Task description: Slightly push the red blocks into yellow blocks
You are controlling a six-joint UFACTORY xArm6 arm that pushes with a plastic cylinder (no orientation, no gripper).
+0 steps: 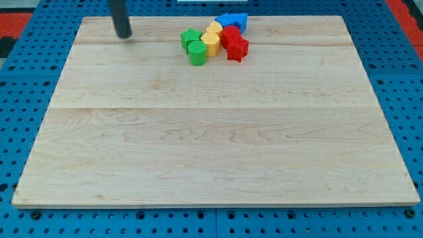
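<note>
Several small blocks cluster near the view's top centre of the wooden board (211, 132). A red star block (237, 48) and a second red block (230, 35) touch the right side of two yellow blocks (211, 43) (215, 29). A green star block (190, 38) and a green cylinder (197, 53) sit left of the yellow ones. Two blue blocks (233, 20) lie at the top right of the cluster. My tip (123, 34) is moving at the top left, well to the left of the green blocks and apart from all blocks.
The board lies on a blue perforated table (20, 99). Red patches show at the view's top corners (13, 20).
</note>
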